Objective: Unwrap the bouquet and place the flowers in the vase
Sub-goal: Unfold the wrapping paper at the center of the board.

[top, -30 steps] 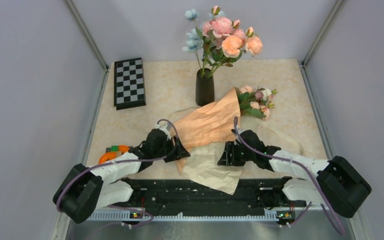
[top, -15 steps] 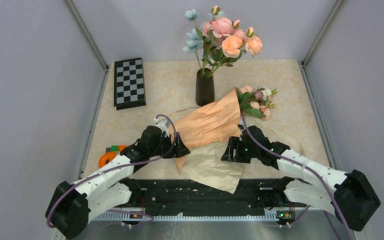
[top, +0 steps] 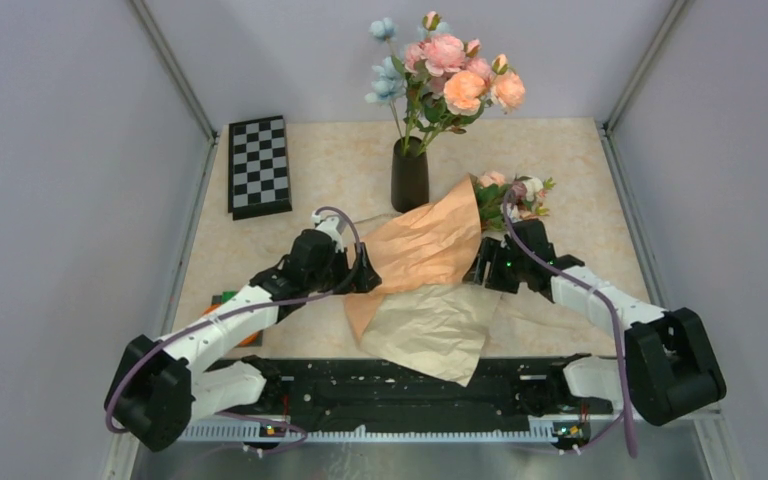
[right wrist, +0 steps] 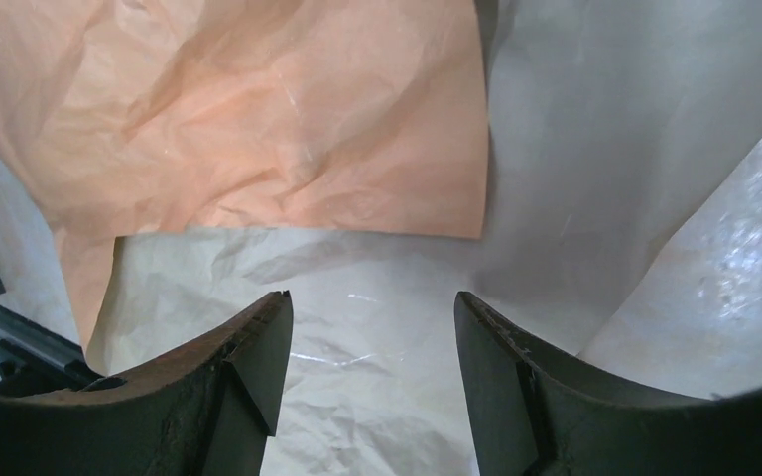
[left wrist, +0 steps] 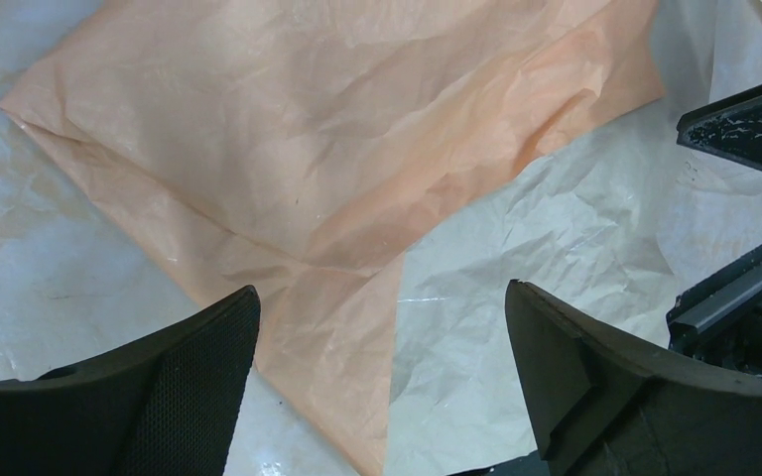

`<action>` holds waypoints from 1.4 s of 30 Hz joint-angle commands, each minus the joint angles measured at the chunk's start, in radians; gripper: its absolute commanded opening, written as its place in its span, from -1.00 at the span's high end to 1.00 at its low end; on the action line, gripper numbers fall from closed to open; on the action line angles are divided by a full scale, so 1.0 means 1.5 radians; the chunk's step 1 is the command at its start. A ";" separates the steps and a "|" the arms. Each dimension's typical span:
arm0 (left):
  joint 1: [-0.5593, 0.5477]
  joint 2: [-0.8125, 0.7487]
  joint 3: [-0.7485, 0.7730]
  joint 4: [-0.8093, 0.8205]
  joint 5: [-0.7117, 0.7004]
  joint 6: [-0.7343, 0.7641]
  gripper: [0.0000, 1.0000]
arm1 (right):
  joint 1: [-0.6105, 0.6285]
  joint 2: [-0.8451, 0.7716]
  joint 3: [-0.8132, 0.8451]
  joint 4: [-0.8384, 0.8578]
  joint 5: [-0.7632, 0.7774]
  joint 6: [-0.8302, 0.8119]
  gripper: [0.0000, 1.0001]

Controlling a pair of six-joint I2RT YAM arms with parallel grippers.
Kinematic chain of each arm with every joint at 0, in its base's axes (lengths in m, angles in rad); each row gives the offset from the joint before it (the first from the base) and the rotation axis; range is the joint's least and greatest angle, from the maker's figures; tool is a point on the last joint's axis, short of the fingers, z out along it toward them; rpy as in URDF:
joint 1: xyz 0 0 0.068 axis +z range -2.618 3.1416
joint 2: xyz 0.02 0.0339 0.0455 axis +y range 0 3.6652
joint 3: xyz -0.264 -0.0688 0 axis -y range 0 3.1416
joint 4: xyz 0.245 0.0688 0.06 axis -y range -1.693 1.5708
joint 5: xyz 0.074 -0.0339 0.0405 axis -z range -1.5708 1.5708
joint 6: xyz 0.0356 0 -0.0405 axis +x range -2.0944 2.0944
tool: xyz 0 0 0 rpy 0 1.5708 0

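Note:
The bouquet [top: 422, 243] lies on its side mid-table, its peach-orange cone [left wrist: 327, 129] pointing at me, with crinkled tan lining paper [top: 430, 335] spread below it. The flowers [top: 512, 196], cream, pink and mauve roses, stick out at the cone's far right end. Behind the bouquet stands the black vase [top: 409, 178], holding a taller bunch. My left gripper [top: 365, 276] hovers open at the cone's left edge, nothing between its fingertips [left wrist: 380, 291]. At the cone's right edge, just below the roses, my right gripper [top: 480, 272] is open over pale paper [right wrist: 372, 296].
A folded chessboard [top: 258, 165] lies at the back left. An orange and green item [top: 222, 300] shows from under my left forearm. Grey walls close in both sides of the table [top: 580, 160]. The black arm-base rail [top: 410, 395] runs along the near edge.
Both arms have reached farther from their bases. The left gripper opened wider at the cone's left edge. The right gripper climbed up the cone's right side toward the roses.

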 commanded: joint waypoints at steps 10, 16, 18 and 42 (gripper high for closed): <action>0.004 0.076 -0.014 0.063 0.025 0.026 -0.82 | -0.075 0.107 0.056 0.122 -0.039 -0.086 -0.17; 0.001 0.083 -0.077 0.143 0.091 -0.009 -0.80 | -0.076 0.142 0.055 0.183 -0.086 -0.092 -0.13; -0.003 0.085 -0.096 0.160 0.101 -0.015 -0.78 | -0.077 0.155 0.058 0.193 -0.101 -0.090 -0.10; -0.172 0.069 -0.096 0.147 0.119 -0.029 -0.80 | -0.075 0.193 0.102 0.310 -0.206 -0.015 0.14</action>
